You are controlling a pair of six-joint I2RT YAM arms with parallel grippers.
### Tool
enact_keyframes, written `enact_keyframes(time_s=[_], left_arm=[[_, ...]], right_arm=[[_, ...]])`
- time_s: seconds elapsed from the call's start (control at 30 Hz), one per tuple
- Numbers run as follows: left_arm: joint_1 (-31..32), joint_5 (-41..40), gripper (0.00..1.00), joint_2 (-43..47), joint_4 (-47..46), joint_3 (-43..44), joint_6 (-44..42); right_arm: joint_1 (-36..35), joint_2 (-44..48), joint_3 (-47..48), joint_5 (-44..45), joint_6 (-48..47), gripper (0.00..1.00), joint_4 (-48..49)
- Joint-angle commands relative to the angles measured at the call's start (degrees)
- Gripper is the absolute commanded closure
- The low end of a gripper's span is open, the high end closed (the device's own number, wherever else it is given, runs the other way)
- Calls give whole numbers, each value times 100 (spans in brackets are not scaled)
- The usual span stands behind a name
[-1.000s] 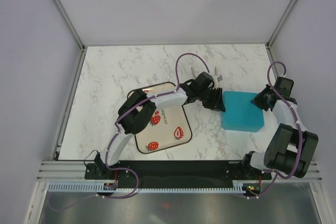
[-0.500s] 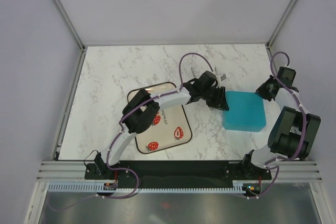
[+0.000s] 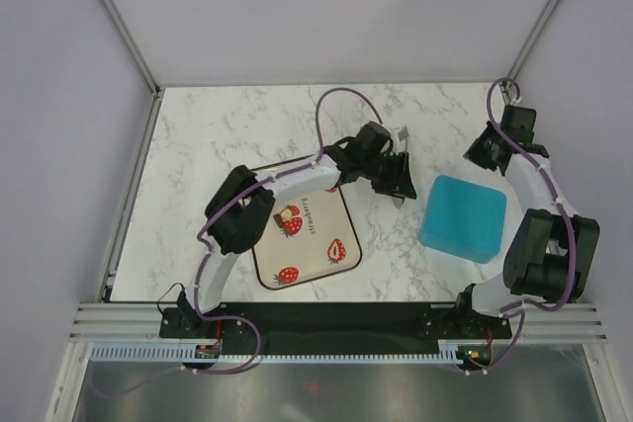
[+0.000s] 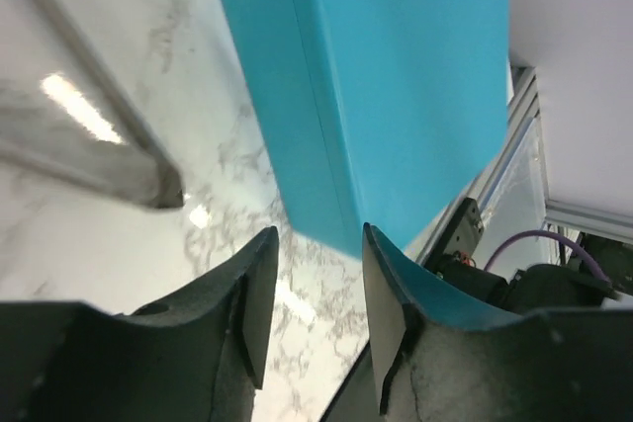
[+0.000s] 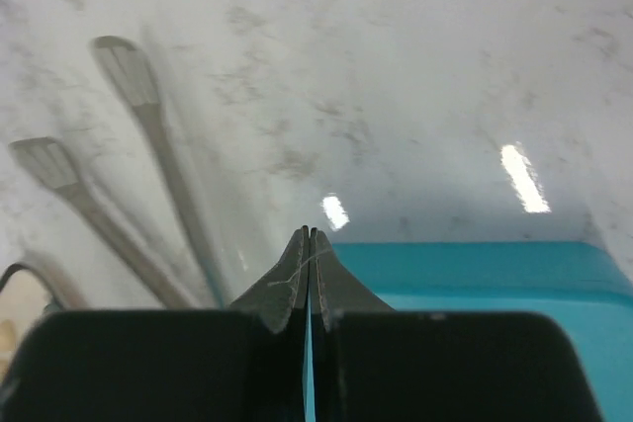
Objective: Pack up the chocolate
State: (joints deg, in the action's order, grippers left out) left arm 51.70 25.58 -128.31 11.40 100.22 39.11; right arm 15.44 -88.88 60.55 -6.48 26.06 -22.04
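Note:
A small brown piece, likely the chocolate, shows on the strawberry-print tray. A closed turquoise box (image 3: 462,217) lies at the right of the marble table; it fills the upper part of the left wrist view (image 4: 396,86) and shows at the lower right of the right wrist view (image 5: 475,274). My left gripper (image 3: 400,183) (image 4: 318,244) hangs just left of the box, apart from it. It is open, with only marble showing between the fingers. My right gripper (image 3: 479,155) (image 5: 310,234) is shut on nothing, beyond the box's far edge.
A strawberry-print tray (image 3: 302,234) lies left of centre under the left arm. Metal tongs (image 3: 398,199) (image 4: 99,155) (image 5: 148,145) rest on the marble by the left gripper. Frame rails and grey walls bound the table.
The left gripper has pulled back left, off the box's left edge. The right gripper has swung away toward the far right corner. The box now sits slightly turned.

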Motion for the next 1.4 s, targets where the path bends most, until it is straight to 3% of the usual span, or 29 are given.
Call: enact_keyframes(time_s=[0.0, 0.17, 0.43, 0.6, 0.77, 0.87, 0.97, 1.07, 1.1, 1.13, 1.17, 1.2, 1.23, 1.37], left_arm=[[-546, -229, 51, 1553, 99, -275, -439], [-951, -387, 50, 2889, 311, -1179, -817], [-1022, -651, 50, 4173, 302, -2813, -1107], [-1039, -906, 50, 4875, 302, -3430, -1178], [-1145, -994, 50, 5105, 451, -3650, -1204], [-1145, -1011, 49, 5307, 477, -3659, -1274], [-1154, -1046, 44, 5587, 477, -3703, -1441], [-1154, -1169, 39, 5956, 495, -3782, -1616], [-1154, -1248, 35, 6062, 504, -3843, -1626], [-1154, -1327, 33, 6168, 521, -3861, -1617], [-1162, -1432, 31, 6273, 530, -3879, -1600], [-1162, -1468, 5, 6483, 513, -3905, -1591], [-1154, -1477, 0, 6564, 513, -3914, -1582], [-1154, -1617, 0, 6942, 521, -4002, -1600]], right_arm=[[-340, 714, 457, -152, -5, 100, -81], [-428, 1048, 81, -143, 74, 100, -309], [-437, 794, -1291, -442, 180, 100, 552], [-437, 468, -1318, -99, 83, 100, 411], [-507, 793, -846, -292, 48, 100, 255], [-900, 1074, -485, -74, 13, 100, -88], [-1515, 1390, -238, 504, 4, 90, -527], [-2410, 1645, -114, 1226, -22, 62, -897], [-2580, 1716, -114, 1498, -66, 41, -942], [-2729, 1838, -149, 1561, -110, 2, -977], [-2948, 1909, -228, 1588, -163, 2, -1047], [-3037, 1971, -289, 1606, -189, 2, -1074], [-3108, 2102, -342, 1615, -189, 2, -1091], [-3573, 2480, -623, 1571, -155, 2, -978]])
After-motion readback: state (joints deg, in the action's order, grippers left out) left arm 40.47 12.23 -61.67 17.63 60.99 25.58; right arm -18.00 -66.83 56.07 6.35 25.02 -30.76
